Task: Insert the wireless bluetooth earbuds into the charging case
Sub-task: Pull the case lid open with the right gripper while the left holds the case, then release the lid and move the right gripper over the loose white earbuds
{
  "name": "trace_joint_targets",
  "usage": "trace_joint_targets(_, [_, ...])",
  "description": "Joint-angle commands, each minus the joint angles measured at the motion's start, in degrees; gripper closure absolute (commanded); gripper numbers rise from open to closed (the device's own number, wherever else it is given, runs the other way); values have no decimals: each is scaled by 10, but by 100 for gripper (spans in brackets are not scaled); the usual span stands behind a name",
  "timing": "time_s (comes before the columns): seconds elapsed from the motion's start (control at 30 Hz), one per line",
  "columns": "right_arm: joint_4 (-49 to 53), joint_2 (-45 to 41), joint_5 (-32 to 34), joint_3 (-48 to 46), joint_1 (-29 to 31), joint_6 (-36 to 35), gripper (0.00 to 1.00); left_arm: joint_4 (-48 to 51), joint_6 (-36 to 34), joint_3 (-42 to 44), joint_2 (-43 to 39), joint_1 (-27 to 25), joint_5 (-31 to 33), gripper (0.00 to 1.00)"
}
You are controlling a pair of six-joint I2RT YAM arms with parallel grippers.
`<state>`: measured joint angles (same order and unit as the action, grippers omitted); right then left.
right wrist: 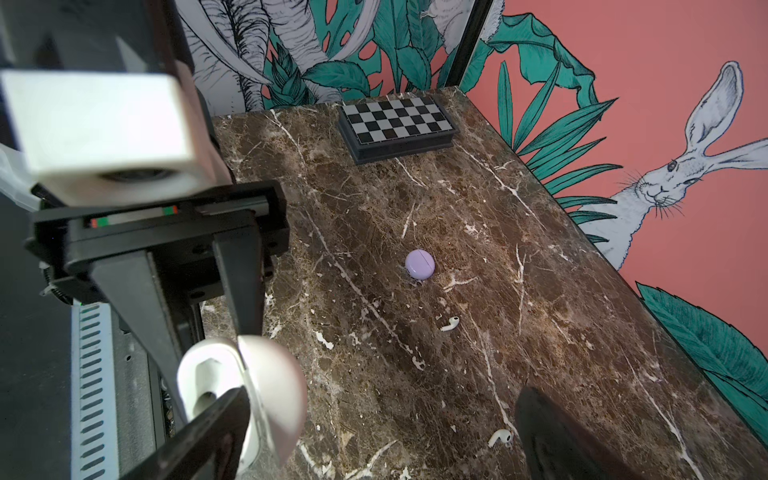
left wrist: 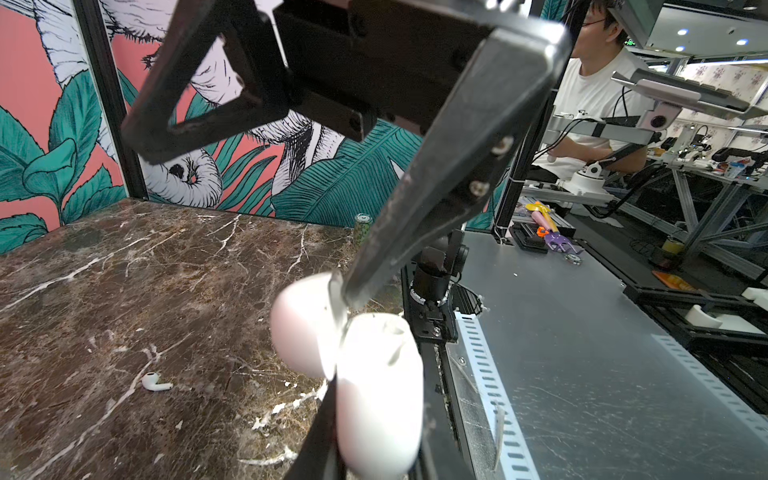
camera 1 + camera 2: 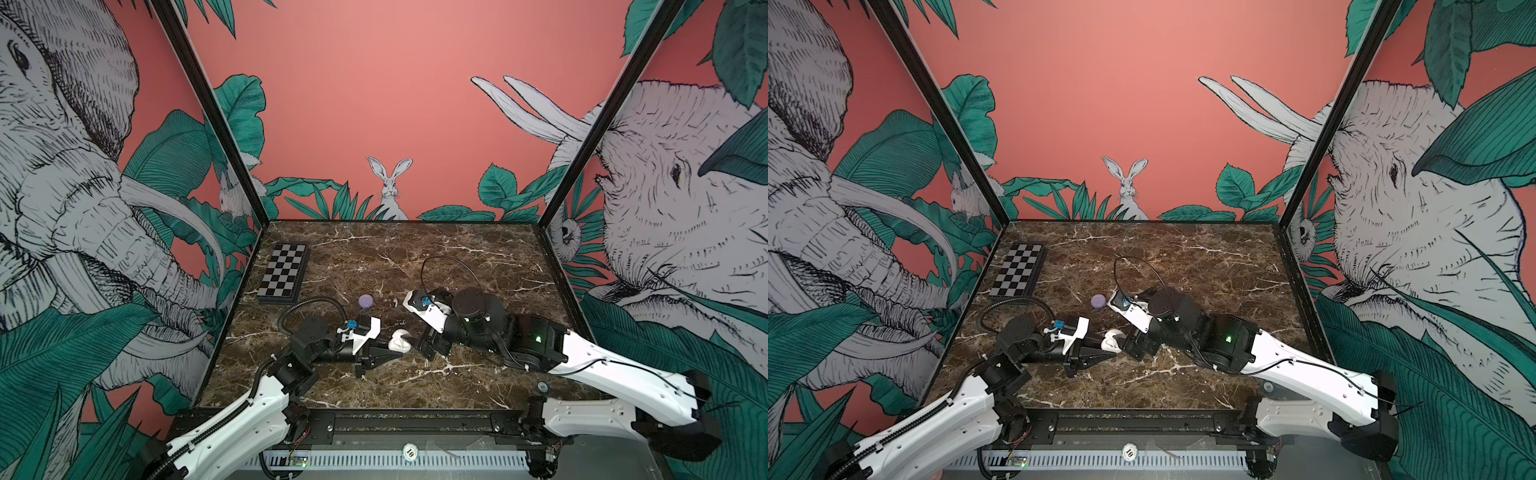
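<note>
A white charging case point(image 3: 400, 340) hangs open well above the marble near the front middle, with my left gripper point(image 3: 388, 348) shut on it. In the left wrist view my left gripper point(image 2: 337, 338) pinches the case by its base point(image 2: 378, 395). My right gripper point(image 1: 374, 436) is open right beside the case point(image 1: 249, 374); one finger point(image 1: 208, 428) lies across its open base. Two white earbuds point(image 1: 450, 323) point(image 1: 500, 437) lie loose on the marble; one earbud point(image 2: 156, 382) also shows in the left wrist view. A closed lilac case point(image 3: 366, 301) stands further back.
A folded chessboard point(image 3: 284, 272) lies at the back left of the marble table point(image 3: 478, 257). A poker chip point(image 3: 542, 387) sits at the front right edge. Printed walls close the left, back and right sides.
</note>
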<state>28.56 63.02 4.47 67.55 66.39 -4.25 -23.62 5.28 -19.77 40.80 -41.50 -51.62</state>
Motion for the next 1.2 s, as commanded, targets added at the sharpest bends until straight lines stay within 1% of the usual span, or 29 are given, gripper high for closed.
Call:
trace_joint_targets(0.0, [-13, -35, -8, 6, 3, 21, 2, 16, -34, -18, -12, -2, 10, 100])
trace_joint_targets(0.13, [-10, -58, 34, 9, 2, 52, 2, 18, -63, -13, -25, -3, 37, 100])
trace_joint_targets(0.23, [-2, -66, 81, 12, -2, 76, 2, -1, -79, 1, -39, -3, 62, 100])
trace_joint_targets(0.37, [26, -56, 107, 23, -31, 120, 2, -28, -81, 1, -54, -3, 84, 100])
trace_joint_targets(0.47, [52, -44, 75, 34, -81, 167, 2, -22, -98, -10, -64, -3, 95, 100])
trace_joint_targets(0.57, [72, -33, 19, 36, -156, 228, 2, 16, -145, -27, -67, -3, 83, 100])
trace_joint_targets(0.63, [83, -24, -4, 35, -195, 254, 2, 41, -175, -30, -68, -3, 77, 100])
trace_joint_targets(0.77, [114, 0, -16, 45, -230, 283, 2, 10, -172, -5, -79, -3, 84, 100])
trace_joint_targets(0.9, [143, 37, -26, 55, -260, 319, 2, 5, -176, 8, -79, -4, 83, 100])
trace_joint_targets(1.07, [170, 94, -60, 72, -292, 356, 5, 33, -199, 5, -85, -8, 88, 100])
trace_joint_targets(1.13, [181, 115, -64, 72, -300, 368, 7, 49, -209, 1, -86, -9, 91, 100])
trace_joint_targets(1.17, [185, 124, -64, 90, -302, 371, 7, 54, -214, 0, -87, -10, 92, 100])
